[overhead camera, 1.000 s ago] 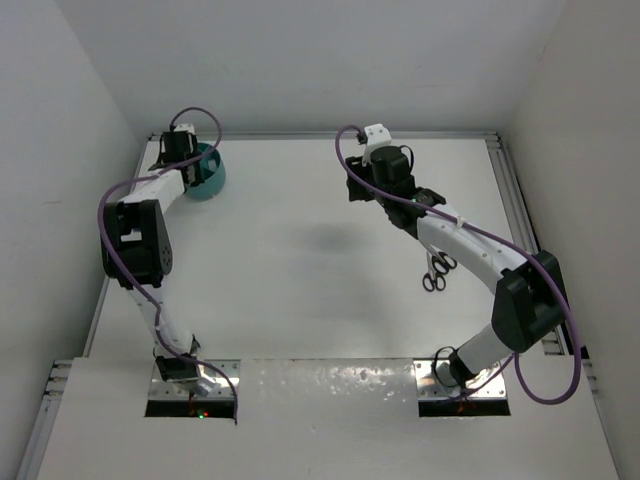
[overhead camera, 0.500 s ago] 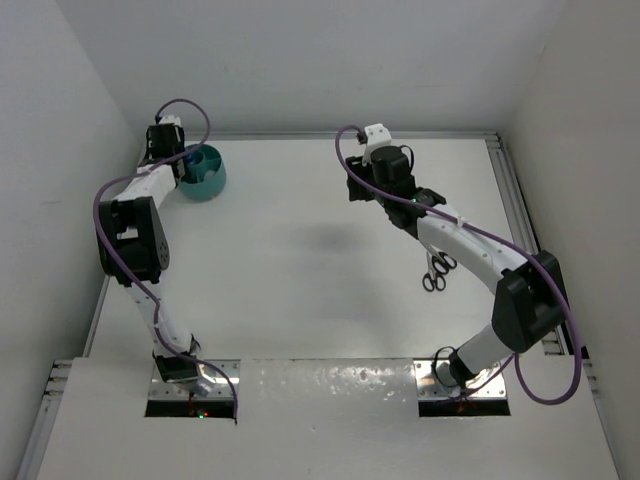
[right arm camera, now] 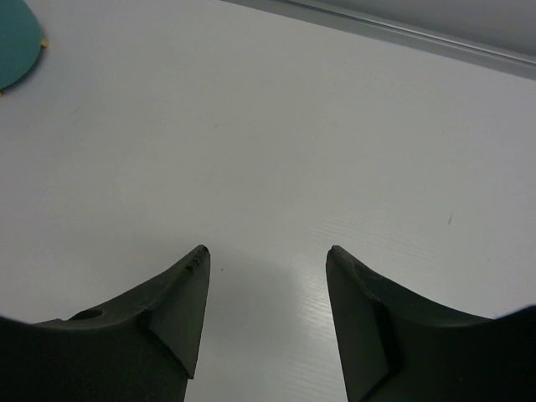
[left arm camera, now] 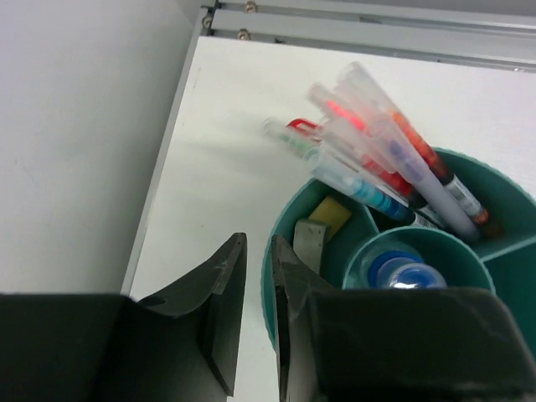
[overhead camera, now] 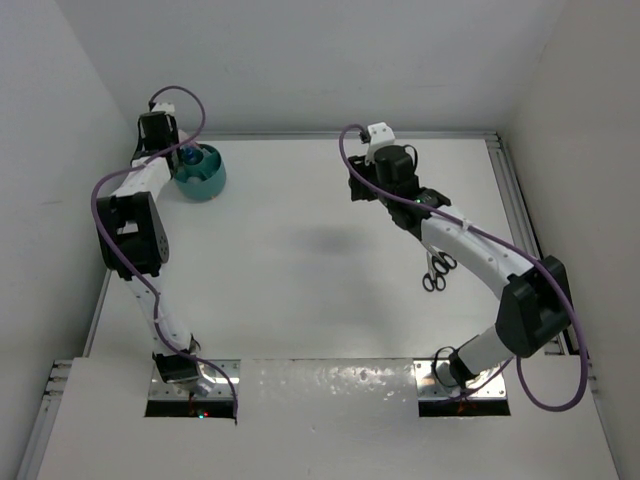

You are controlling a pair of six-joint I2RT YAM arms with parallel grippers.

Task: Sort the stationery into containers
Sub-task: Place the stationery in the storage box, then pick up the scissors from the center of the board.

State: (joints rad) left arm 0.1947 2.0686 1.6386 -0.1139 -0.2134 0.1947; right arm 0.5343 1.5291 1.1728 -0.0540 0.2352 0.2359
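Teal divided tub (left arm camera: pixel 502 209) with pens (left arm camera: pixel 394 159), blue-capped bottle (left arm camera: pixel 398 272)

Lighting: bright, even, overhead. Shadows: one soft grey patch on the desk (overhead camera: pixel 325 240). Glare: sheen on the near metal plate (overhead camera: pixel 330 380). Focus: overhead view sharp; left wrist view soft, pens (left arm camera: pixel 394 138) blurred and streaked.

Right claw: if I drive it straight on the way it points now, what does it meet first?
Probably only the bare white table top: nothing lies between or ahead of the open right claw in its wrist view. The round teal plastic tub sits off at that view's left edge; depth is unclear.
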